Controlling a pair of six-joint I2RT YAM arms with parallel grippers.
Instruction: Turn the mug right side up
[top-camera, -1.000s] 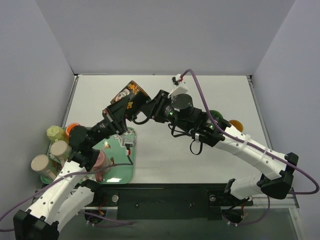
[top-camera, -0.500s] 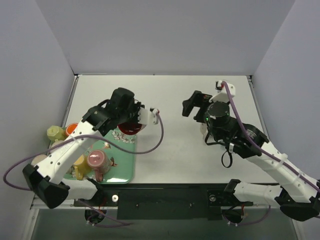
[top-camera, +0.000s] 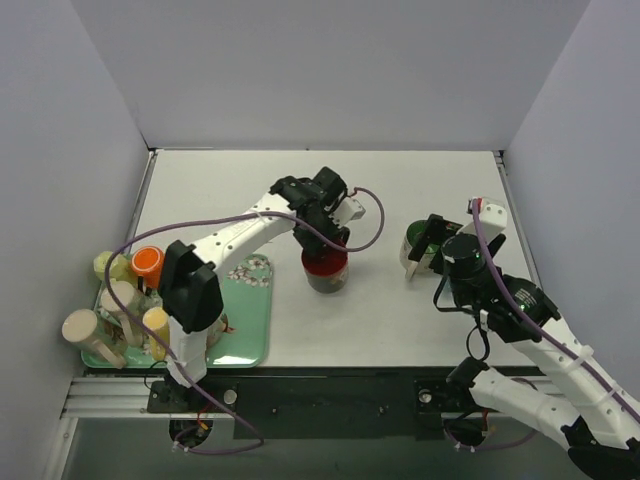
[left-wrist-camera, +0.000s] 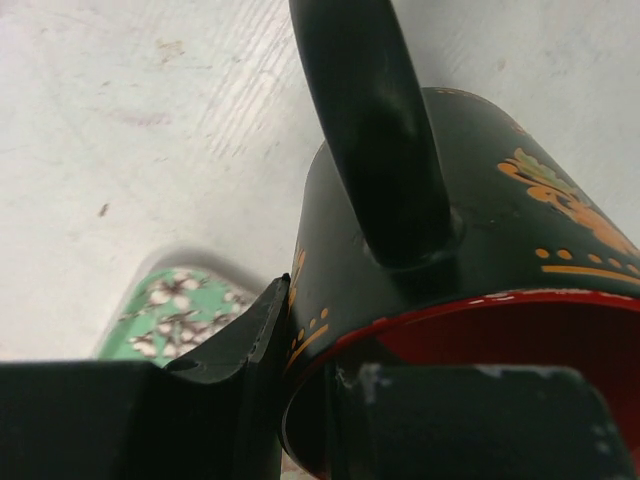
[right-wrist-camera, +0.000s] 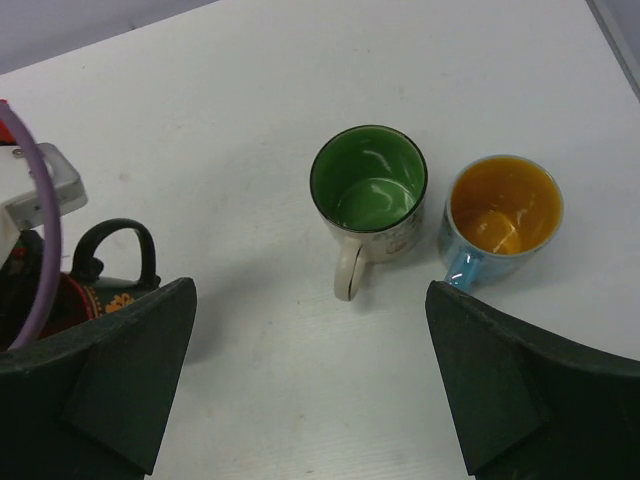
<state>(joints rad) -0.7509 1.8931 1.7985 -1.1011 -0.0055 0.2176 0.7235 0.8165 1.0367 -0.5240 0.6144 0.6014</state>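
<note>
Mug (top-camera: 325, 273) upright, left gripper (top-camera: 327, 242) clamping its rim from above, right gripper (top-camera: 424, 246) spread wide

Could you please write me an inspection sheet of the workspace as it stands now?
Surface: white table, faint scuffs in the left wrist view.
Job's things: black mug upright, red inside facing up, right of the tray and off it.
Clutter: green floral tray holding an orange cup and cream containers; green-lined mug and orange-lined blue mug upright, side by side.
Grippers: left gripper has its jaws closed across the black mug's rim; right gripper open, empty, above the two spare mugs.
Cables: purple cable loops by the left wrist; second purple cable follows the right arm.
Surroundings: plain grey walls on three sides.
</note>
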